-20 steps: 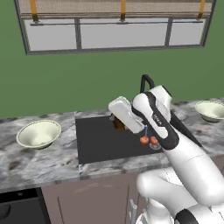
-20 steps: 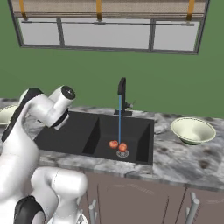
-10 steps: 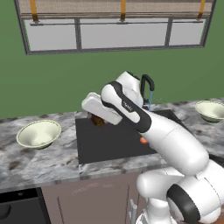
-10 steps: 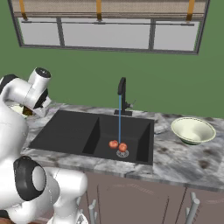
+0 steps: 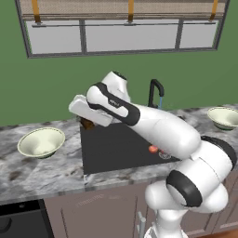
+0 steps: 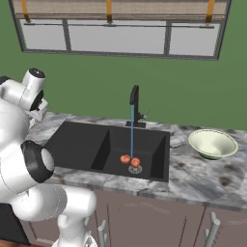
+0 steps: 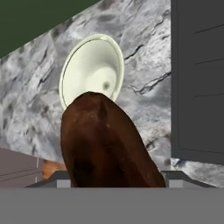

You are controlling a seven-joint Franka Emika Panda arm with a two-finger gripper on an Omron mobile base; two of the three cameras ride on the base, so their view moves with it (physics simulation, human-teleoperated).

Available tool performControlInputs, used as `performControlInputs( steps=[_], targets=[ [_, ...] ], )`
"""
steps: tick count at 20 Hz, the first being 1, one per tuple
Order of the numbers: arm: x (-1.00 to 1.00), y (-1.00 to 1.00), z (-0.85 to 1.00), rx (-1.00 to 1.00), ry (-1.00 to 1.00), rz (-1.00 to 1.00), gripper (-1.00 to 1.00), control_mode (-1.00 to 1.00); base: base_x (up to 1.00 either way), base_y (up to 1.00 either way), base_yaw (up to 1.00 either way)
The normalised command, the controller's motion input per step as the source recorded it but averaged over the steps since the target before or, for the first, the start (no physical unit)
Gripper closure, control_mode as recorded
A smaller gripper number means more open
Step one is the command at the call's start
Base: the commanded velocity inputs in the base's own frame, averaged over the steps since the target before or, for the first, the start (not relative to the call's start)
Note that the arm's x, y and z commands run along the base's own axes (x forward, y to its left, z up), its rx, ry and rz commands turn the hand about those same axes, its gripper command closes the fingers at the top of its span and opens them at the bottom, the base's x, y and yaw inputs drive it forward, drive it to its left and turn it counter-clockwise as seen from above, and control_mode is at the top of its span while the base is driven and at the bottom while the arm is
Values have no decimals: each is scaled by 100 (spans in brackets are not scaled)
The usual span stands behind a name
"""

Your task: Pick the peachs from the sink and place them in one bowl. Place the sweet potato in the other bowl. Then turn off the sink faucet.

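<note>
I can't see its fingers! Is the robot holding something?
Yes, the pincer holds the sweet potato by its near end; the far end points toward a bowl.

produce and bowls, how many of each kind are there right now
peaches: 2, in the sink by the drain, one and the other
sweet potato: 1, held in the gripper
bowls: 2, one left of the sink, one right of it
total: 5
</note>
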Motion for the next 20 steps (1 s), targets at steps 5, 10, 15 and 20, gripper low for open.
performControlInputs(
  steps=[5,10,15,20],
  targets=[
    [37,60,-25,-12,2,0,100,-100,0,0,0],
    [44,42,-38,-11,5,0,100,-100,0,0,0],
    [48,35,-39,-8,10,0,100,-100,0,0,0],
    [39,34,-43,-5,9,0,100,-100,0,0,0]
  ],
)
